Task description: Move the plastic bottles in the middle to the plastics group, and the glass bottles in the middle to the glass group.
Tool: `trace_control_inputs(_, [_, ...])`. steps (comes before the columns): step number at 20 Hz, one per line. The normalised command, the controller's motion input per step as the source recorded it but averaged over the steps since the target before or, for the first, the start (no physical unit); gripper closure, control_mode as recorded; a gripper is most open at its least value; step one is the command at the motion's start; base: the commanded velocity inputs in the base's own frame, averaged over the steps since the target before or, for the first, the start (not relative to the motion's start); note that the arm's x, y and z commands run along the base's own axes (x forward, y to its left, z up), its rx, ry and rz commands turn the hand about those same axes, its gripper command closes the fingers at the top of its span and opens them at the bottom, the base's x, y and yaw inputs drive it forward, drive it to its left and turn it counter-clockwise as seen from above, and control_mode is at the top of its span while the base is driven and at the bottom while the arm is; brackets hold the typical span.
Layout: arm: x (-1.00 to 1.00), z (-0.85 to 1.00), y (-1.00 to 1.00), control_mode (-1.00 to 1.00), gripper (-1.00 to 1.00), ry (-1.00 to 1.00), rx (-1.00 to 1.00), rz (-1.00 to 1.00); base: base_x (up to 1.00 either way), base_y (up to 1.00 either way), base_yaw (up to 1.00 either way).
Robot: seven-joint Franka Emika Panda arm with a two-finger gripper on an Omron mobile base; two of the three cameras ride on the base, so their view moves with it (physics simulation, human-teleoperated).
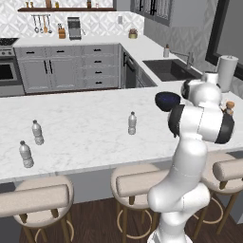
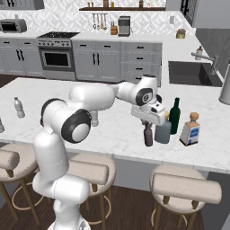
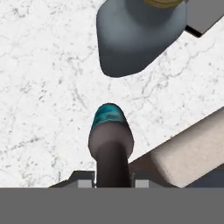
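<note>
Nearest the cameras, three round padded bar stools (image 1: 42, 199) stand along the front edge of the white marble island counter (image 1: 85, 137). Near that edge, in the right base view, the two-finger gripper (image 2: 148, 124) points down over the slim dark brown glass bottle (image 2: 148, 134), which stands upright on the marble; in the hand view the two fingertips sit against either side of the bottle's neck, so the jaws are clamped on it. Just beside it, to the right, stands the squat grey-blue glass bottle with a tan stopper (image 2: 163, 131); whether the two touch cannot be told. Close behind the grey-blue bottle rises the tall dark green wine bottle (image 2: 174, 116), and to the right stands the clear squarish bottle with an orange-tan stopper and blue label (image 2: 190, 129). In the left base view, one small clear ribbed water bottle with a dark grey cap (image 1: 132, 123) stands alone mid-counter, well apart from two alike water bottles (image 1: 25, 154) near the counter's left end. Farther back lie a dark sink basin (image 1: 166, 69) with a faucet, grey base cabinets (image 1: 71, 66), an oven (image 2: 56, 56) and a wall shelf (image 1: 66, 9).
</note>
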Motion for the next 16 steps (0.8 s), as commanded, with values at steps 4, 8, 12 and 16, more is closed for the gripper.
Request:
trace_control_inputs(4, [0.42,-0.24,-0.26,-1.00,1.00,0.00,0.01,-0.02,0.00,0.00,0.00])
trace_control_inputs(8, [0.27,-0.39,-0.21,-1.00,1.00,0.00,0.02,0.00,0.00,0.00,0.00])
trace_control_inputs(12, [0.21,-0.43,-0.14,-1.00,1.00,0.00,0.02,0.00,0.00,0.00,0.00])
trace_control_inputs(16, [0.19,-0.37,-0.10,-1.00,1.00,0.00,0.00,0.00,0.00,0.00,0.00])
